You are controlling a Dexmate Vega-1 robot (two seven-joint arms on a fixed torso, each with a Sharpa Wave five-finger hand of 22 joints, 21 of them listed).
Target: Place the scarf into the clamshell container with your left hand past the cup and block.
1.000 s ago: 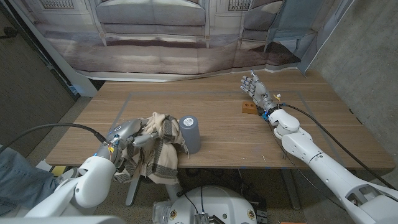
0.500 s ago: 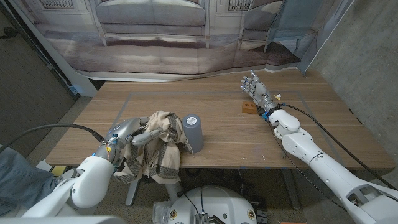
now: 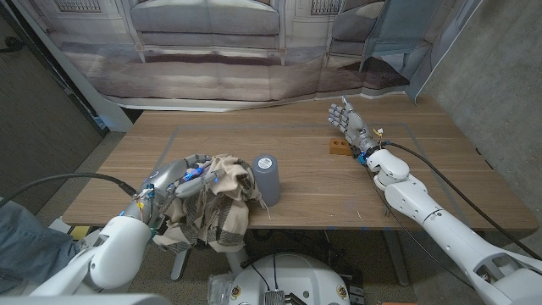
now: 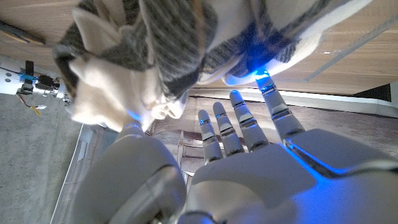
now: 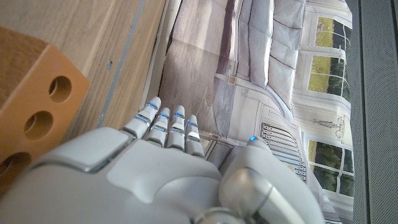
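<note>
A beige-and-grey plaid scarf (image 3: 217, 208) hangs bunched at the table's front left, its lower part drooping over the near edge. My left hand (image 3: 188, 174) holds it from the left side, and in the left wrist view the scarf (image 4: 168, 50) is draped over the tips of that hand's fingers (image 4: 244, 127). A grey cup (image 3: 267, 180) stands upright just right of the scarf, touching or nearly touching it. An orange wooden block (image 3: 338, 147) with holes lies at the right. My right hand (image 3: 348, 119) stands just behind it, fingers straight, holding nothing. The right wrist view shows the block (image 5: 31, 106) close beside the right hand (image 5: 143, 168).
The wooden table (image 3: 305, 191) has bare surface between the cup and the block and behind them. A printed backdrop of a sofa (image 3: 212, 51) stands behind the far edge, and a concrete wall (image 3: 500, 76) is at the right.
My left hand has lifted the scarf a little; its fingers now show above the cloth. The cup has shifted slightly right; the right arm and block have not moved.
</note>
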